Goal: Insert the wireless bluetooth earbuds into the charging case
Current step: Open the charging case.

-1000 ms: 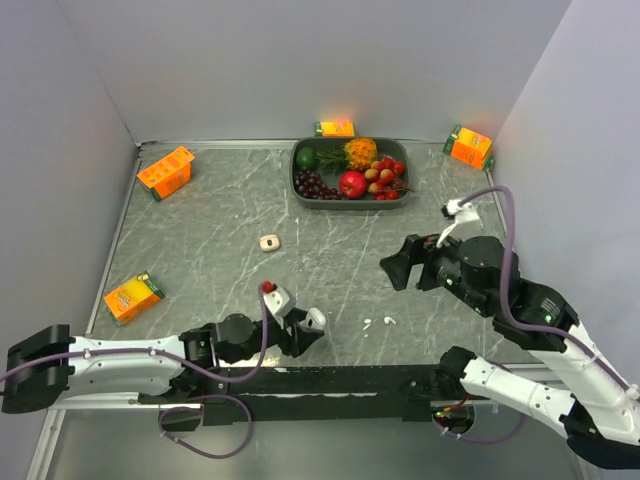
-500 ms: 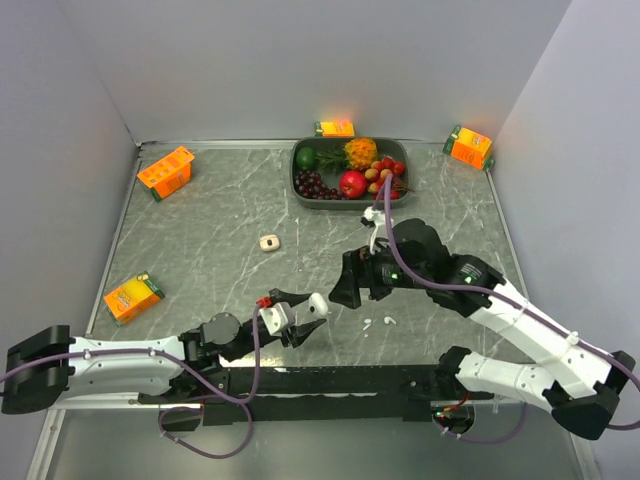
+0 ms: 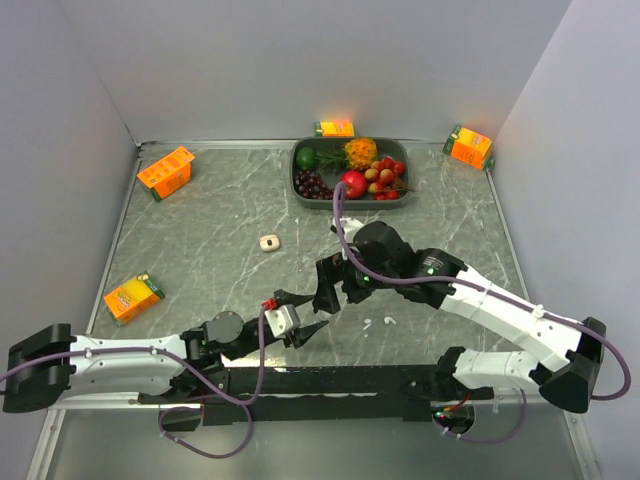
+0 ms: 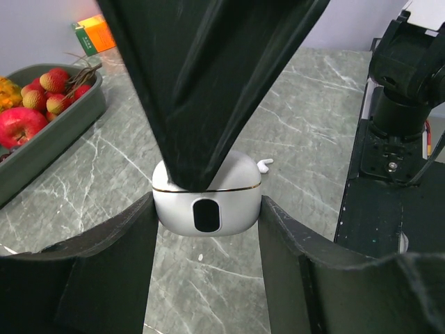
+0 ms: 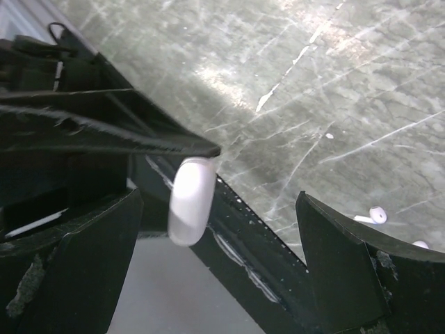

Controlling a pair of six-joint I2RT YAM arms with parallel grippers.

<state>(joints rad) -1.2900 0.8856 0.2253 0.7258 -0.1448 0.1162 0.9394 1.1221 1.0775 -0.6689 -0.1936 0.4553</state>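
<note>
Jaws of the left gripper (image 4: 206, 209) clamp the charging case (image 4: 206, 203); the right gripper (image 5: 219, 202) hangs close by, spread wide, two earbuds (image 5: 375, 214) lying on the surface (image 5: 348, 83).

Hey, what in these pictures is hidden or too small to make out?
Left wrist: top of the charging case, behind a finger of the right hand.
Right wrist: one earbud, mostly behind a lower finger.
Top external: the small beige object, too small to identify; how the earbuds lie, too tiny.
</note>
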